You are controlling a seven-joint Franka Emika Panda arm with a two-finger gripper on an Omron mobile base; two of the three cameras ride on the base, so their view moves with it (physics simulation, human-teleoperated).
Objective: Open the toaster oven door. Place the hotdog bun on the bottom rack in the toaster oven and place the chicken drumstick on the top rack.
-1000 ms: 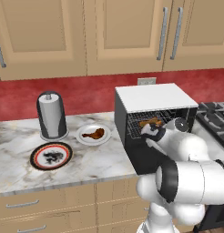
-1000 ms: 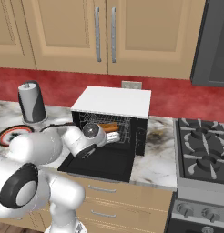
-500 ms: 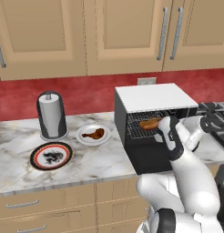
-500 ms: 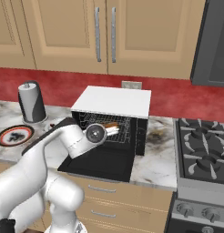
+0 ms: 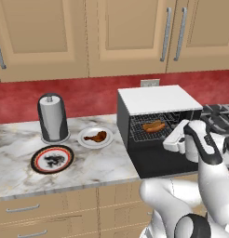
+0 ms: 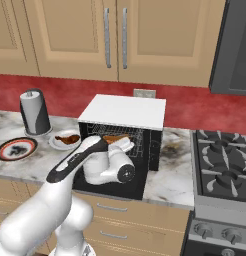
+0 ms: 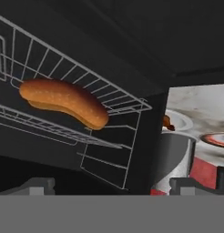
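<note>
1. While your gripper [image 7: 107, 184] stands with its jaws wide and nothing between them, it sits just outside the mouth of the toaster oven [image 5: 156, 125], above the lowered toaster oven door [image 5: 165, 161]; swing the wrist carelessly as you pull back and the arm can knock that door.
2. Just ahead of the fingertips the hotdog bun [image 7: 63, 102] lies on a wire shelf. I judge this to be the bottom rack [image 7: 57, 125], but the angle makes that hard to confirm; check it before you move on, or the drumstick may end up on the wrong level.
3. Out past the oven's side wall from the gripper, the chicken drumstick [image 5: 96, 136] waits on a white plate [image 5: 84, 140] well away along the counter. It is glossy and tapered, so a pinch on the thin bone end may let it twist or slip.
4. Beside that plate stands a grey paper towel holder [image 5: 53, 117]; a wide sweep of the arm could clip it.
</note>
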